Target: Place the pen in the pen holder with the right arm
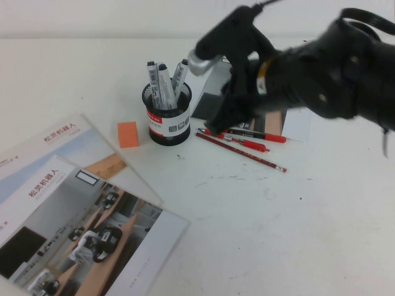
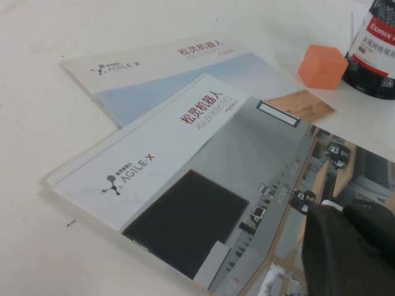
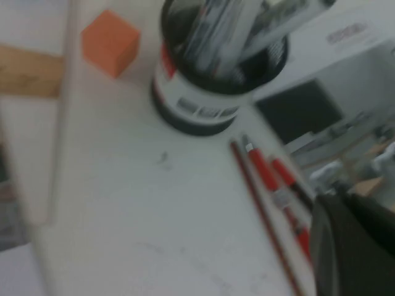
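- Three pens (image 1: 162, 83) are standing in the pen holder (image 1: 168, 117), upper centre, its label reading "Comix".
- Right gripper (image 1: 217, 118) is hovering beside it, closed and empty.
- Left gripper (image 2: 349, 250) is sitting over "AGILE·X" brochures (image 2: 185, 179), closed and empty.
- Open table (image 1: 278, 228) is lying lower right.

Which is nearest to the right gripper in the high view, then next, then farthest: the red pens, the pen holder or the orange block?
From the right gripper, right of the holder:
1. Red pens, on the table just under it.
2. Pen holder, to its left, markers inside.
3. Orange block, farther left, beyond the holder.
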Robot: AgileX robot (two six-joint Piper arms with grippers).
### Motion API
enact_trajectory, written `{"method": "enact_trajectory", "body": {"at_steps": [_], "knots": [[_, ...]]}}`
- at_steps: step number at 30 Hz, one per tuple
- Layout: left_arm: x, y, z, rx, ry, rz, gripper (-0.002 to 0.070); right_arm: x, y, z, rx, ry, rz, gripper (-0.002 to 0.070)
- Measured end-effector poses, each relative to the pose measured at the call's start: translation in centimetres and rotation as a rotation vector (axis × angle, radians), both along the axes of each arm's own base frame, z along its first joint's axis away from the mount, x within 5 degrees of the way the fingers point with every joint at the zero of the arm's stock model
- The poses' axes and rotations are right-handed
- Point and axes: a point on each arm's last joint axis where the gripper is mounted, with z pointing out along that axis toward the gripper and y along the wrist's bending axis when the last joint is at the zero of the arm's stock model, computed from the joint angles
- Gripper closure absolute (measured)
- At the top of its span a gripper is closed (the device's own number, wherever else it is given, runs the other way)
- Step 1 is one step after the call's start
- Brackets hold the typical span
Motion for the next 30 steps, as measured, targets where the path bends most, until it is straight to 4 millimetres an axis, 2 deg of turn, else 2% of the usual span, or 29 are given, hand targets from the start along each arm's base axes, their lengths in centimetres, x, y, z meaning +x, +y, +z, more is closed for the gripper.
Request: {"method": "enact_trajectory", "body": {"at_steps": [4, 9, 13, 19, 24, 30], "knots": [[0.0, 0.0, 0.0, 0.000, 0.000, 0.000, 0.0676, -3.2, -1.5, -0.8, 0.104, 0.000, 0.027, 0.0695], [0.0, 0.0, 0.0, 0.000, 0.000, 0.000, 0.0676, -8.1, -4.8, -0.7, 0.248, -0.143, 0.079, 0.0695], [0.0, 0.0, 0.0, 0.000, 0.000, 0.000, 0.0676, -11.6, -7.5, 0.0, 0.311, -0.172, 0.071, 0.0695], [0.0, 0.0, 0.0, 0.000, 0.000, 0.000, 0.0676, -16.1, -11.1, 1.5, 0.375, -0.107, 0.023, 0.0695], [0.0, 0.0, 0.0, 0.000, 0.000, 0.000, 0.0676, -18.8, -13.3, -0.1, 0.346, -0.034, -0.006, 0.0695], [0.0, 0.0, 0.0, 0.000, 0.000, 0.000, 0.0676, -21.6, -15.6, -1.8, 0.381, -0.071, -0.002, 0.0695]]}}
